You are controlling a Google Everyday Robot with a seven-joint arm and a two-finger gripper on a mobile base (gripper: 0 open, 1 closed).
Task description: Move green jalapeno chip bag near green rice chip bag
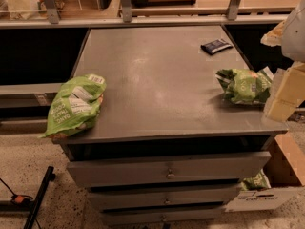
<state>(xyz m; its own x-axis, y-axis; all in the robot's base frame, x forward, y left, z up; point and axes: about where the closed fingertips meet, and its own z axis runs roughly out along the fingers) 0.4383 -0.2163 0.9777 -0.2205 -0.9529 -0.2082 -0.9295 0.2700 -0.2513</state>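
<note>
The green jalapeno chip bag [243, 86], dark green and wrinkly, lies at the right edge of the grey cabinet top [162, 80]. The green rice chip bag [76, 106], larger and lime green with white panels, lies at the front left corner and partly overhangs the edge. The two bags are far apart, at opposite sides of the top. My gripper [282, 97], cream coloured, comes in from the right edge of the camera view and sits right beside the jalapeno bag's right end.
A small dark packet [216, 46] lies at the back right of the top. Drawers [167, 173] face me below. A cardboard box [286, 168] with another green bag [257, 180] stands at the lower right. A rail [143, 20] runs behind.
</note>
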